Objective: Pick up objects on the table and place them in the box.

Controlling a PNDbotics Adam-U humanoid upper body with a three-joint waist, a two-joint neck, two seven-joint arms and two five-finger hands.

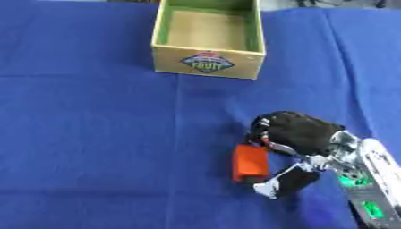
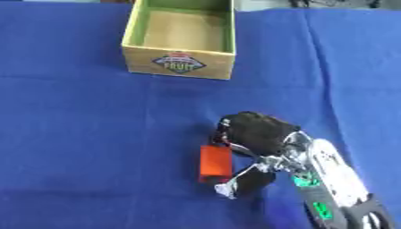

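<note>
An orange-red rectangular block (image 1: 250,162) lies on the blue cloth, right of centre and low in the view. My right hand (image 1: 299,134) comes in from the lower right and sits over the block's right side, fingers curled at its upper edge and thumb (image 1: 275,185) at its lower end, open around it. The block seems to rest on the cloth still. The open cardboard box (image 1: 206,63) with green inner walls and a fruit label stands at the top centre, with nothing seen inside. My left hand shows in neither view.
The blue cloth (image 1: 94,134) covers the whole table, with a crease running across below the box. My right forearm (image 2: 333,179), silver with green lights, fills the lower right corner.
</note>
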